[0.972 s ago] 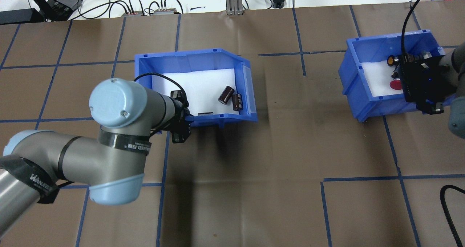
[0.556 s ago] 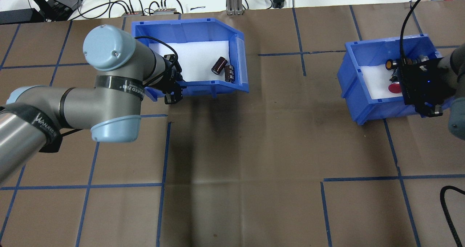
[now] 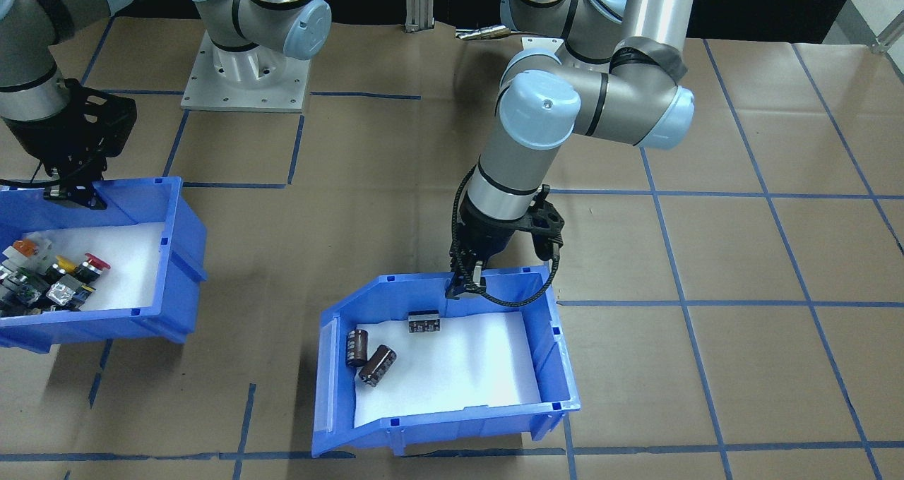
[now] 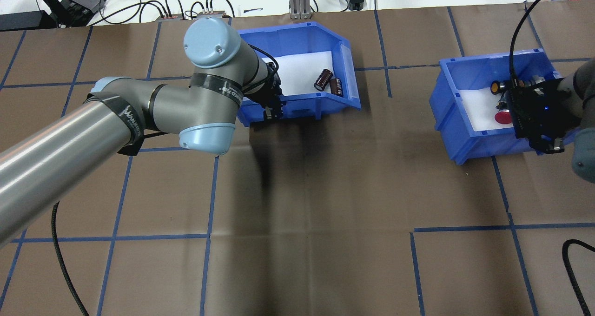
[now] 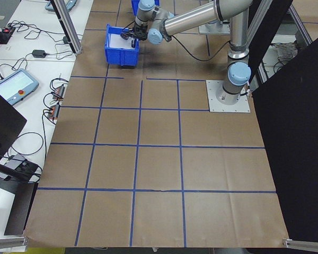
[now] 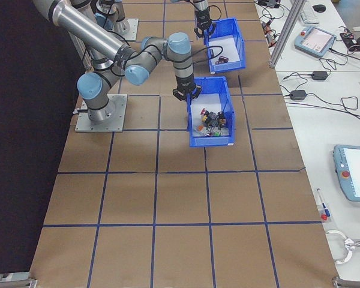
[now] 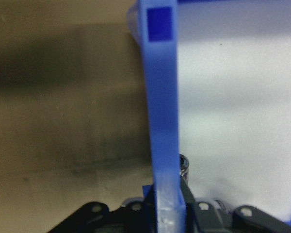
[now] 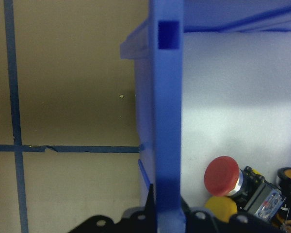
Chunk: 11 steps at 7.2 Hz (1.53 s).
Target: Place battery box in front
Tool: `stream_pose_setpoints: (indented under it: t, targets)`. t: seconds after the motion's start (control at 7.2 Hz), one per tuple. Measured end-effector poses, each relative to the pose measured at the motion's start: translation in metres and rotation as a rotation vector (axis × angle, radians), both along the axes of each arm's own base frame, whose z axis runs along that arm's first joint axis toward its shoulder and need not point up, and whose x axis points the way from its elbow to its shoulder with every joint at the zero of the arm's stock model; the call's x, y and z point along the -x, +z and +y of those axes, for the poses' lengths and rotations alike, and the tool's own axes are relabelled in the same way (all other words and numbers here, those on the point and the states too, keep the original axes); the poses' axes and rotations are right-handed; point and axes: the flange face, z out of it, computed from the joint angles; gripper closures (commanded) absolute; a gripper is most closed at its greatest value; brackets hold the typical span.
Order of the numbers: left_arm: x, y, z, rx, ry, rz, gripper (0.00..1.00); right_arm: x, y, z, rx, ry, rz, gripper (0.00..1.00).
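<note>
The battery box is a blue bin with a white liner and dark cylindrical cells. It sits near the table's far edge in the overhead view. My left gripper is shut on its near long wall, one finger inside and one outside. The front-facing view shows the same grip on the box, with the cells near the sloped low side. My right gripper is shut on the wall of the other blue bin.
The second blue bin at the right holds red, orange and yellow push-button switches. Cables and small devices lie on the white strip beyond the far edge. Blue tape lines grid the brown table.
My left arm has carried the battery box away from me toward the far edge, then rightward. The right gripper and its switch bin have shifted only slightly.
</note>
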Motion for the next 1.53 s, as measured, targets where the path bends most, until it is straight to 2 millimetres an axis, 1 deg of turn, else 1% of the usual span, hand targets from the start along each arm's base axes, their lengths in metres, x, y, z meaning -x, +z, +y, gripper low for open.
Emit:
stream_pose_setpoints:
  t: [0.14,0.28,0.42,0.56,0.69,0.83,0.97,1.11,1.25,1.39,1.53]
  targets:
    - [0.017,-0.004,-0.005,-0.008,0.011,0.013,0.91,-0.004,-0.002,0.009,-0.003,-0.001,-0.001,1.0]
    - [0.027,-0.006,-0.007,-0.011,0.017,0.019,0.88,-0.01,-0.005,0.021,-0.004,-0.001,-0.001,1.0]
    - [0.032,-0.007,-0.008,-0.008,-0.001,0.016,0.76,-0.019,-0.008,0.038,-0.004,-0.002,-0.002,1.0]
    - [0.035,-0.007,-0.009,0.002,-0.038,0.006,0.62,-0.029,-0.014,0.056,-0.005,-0.004,-0.005,1.0]
    - [0.036,-0.008,-0.009,0.012,-0.073,-0.008,0.33,-0.038,-0.023,0.072,-0.011,-0.006,-0.011,1.0]
    - [0.036,-0.01,-0.01,0.013,-0.085,-0.017,0.01,-0.048,-0.03,0.084,-0.017,-0.008,-0.019,1.0]
    - [0.036,-0.012,-0.009,0.008,-0.084,-0.02,0.01,-0.062,-0.035,0.09,-0.022,-0.009,-0.025,1.0]
    - [0.034,-0.01,-0.009,0.006,-0.076,-0.017,0.01,-0.08,-0.038,0.093,-0.025,-0.009,-0.031,1.0]
    - [0.032,0.001,-0.009,0.016,-0.069,-0.014,0.02,-0.099,-0.039,0.096,-0.026,-0.01,-0.033,1.0]
    - [0.026,0.019,-0.006,0.023,-0.078,-0.021,0.01,-0.117,-0.04,0.1,-0.029,-0.011,-0.026,1.0]
    - [0.012,0.045,-0.002,0.012,-0.122,-0.047,0.01,-0.14,-0.041,0.105,-0.03,-0.019,-0.018,1.0]
